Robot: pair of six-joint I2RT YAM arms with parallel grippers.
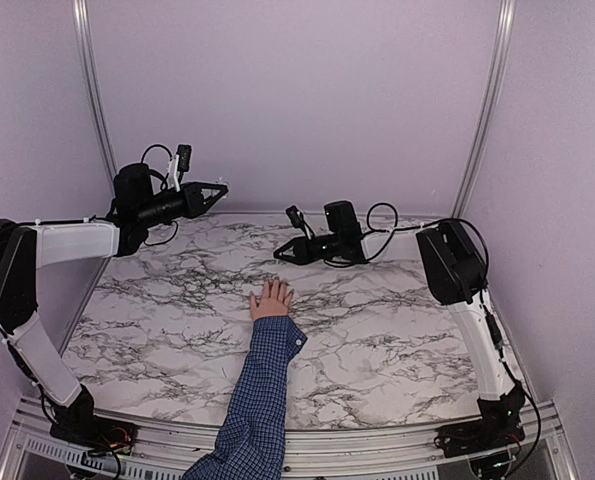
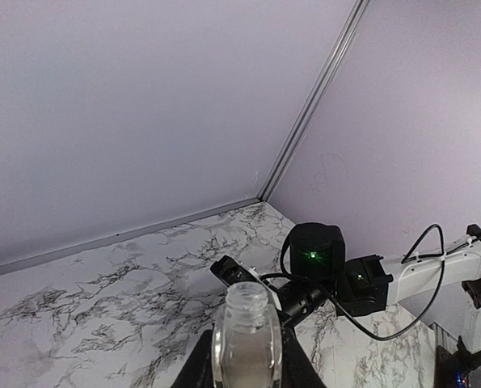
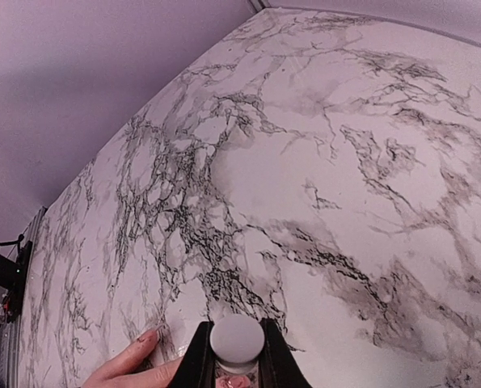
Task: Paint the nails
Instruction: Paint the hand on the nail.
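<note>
**Ana:** Sleeve (image 1: pixel 262 390) first: blue checked cloth coming up from the near edge, between the two arm bases. What is at the end of it?

**Ben:** One small, light-skinned hand (image 1: pixel 271 300), flat on the marble counter (image 1: pixel 377 330). Its fingers are spread and point toward the back wall. The nails (image 3: pixel 152 333) sit at those fingertips, about mid-counter, and from above they are too tiny to make out.

**Ana:** And the left arm (image 1: pixel 72 240)?

**Ben:** Raised over the far left corner, well apart from the hand. Its jaws are clamped on a clear glass bottle (image 2: pixel 246 343), which stands upright in the wrist view with its neck open.

**Ana:** The right arm (image 1: pixel 455 265)?

**Ben:** It reaches in low from the right, and its jaws point left, just beyond the fingertips. They are clamped on a round white cap (image 3: pixel 237 338). In its wrist view one fingertip lies just beside the jaws, on their left. I cannot tell whether anything touches that nail, because whatever hangs below the cap is hidden.
</note>
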